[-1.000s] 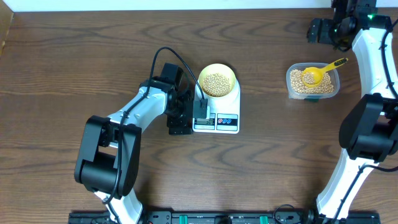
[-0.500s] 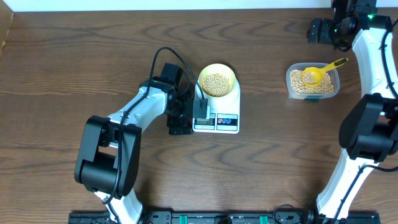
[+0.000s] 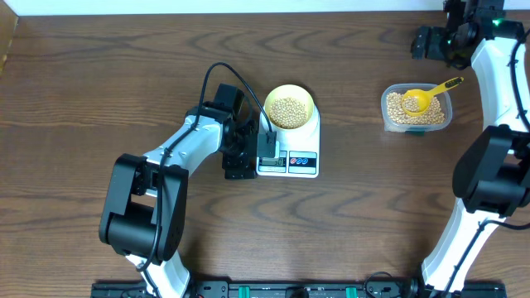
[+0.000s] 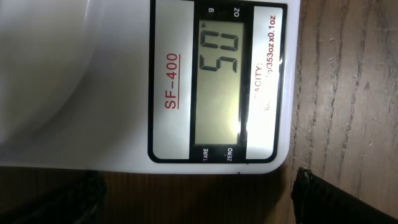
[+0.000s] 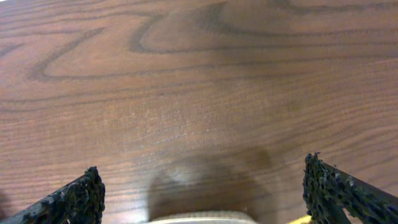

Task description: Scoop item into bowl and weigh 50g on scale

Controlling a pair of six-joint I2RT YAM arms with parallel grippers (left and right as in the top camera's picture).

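Left gripper (image 3: pixel 252 157): jaws spread wide with nothing between them. In the left wrist view the two dark fingertips (image 4: pixel 84 199) sit at the lower corners, well apart.
Right gripper (image 3: pixel 431 40): jaws spread wide and empty. In its own wrist view (image 5: pixel 205 193) bare wood lies ahead of the fingers (image 5: pixel 336 190), with the tub's rim and a bit of the scoop between them at the bottom edge.
Scale (image 3: pixel 302 161): white, flat on the table (image 3: pixel 83 83), just ahead of the left gripper. The gripper hangs over its display end.
Display (image 4: pixel 221 81): straight ahead of the left fingertips and framed between them. It reads 50, with "SF-400" printed beside it.
Bowl (image 3: pixel 308 98): pale yellow, upright on the scale's platform, just past the display end from the left gripper. It is apart from the fingers and far from the right gripper.
Beans (image 3: pixel 288 112): a tan heap inside the bowl. More fill the tub.
Tub (image 3: pixel 386 116): clear plastic, near the right gripper on the side toward the robot's base. It is not touched by the gripper and is well apart from the left gripper.
Scoop (image 3: pixel 426 95): bright yellow, lying in the tub with its cup on the beans. The handle rises over the rim toward the right arm, and neither gripper holds it.
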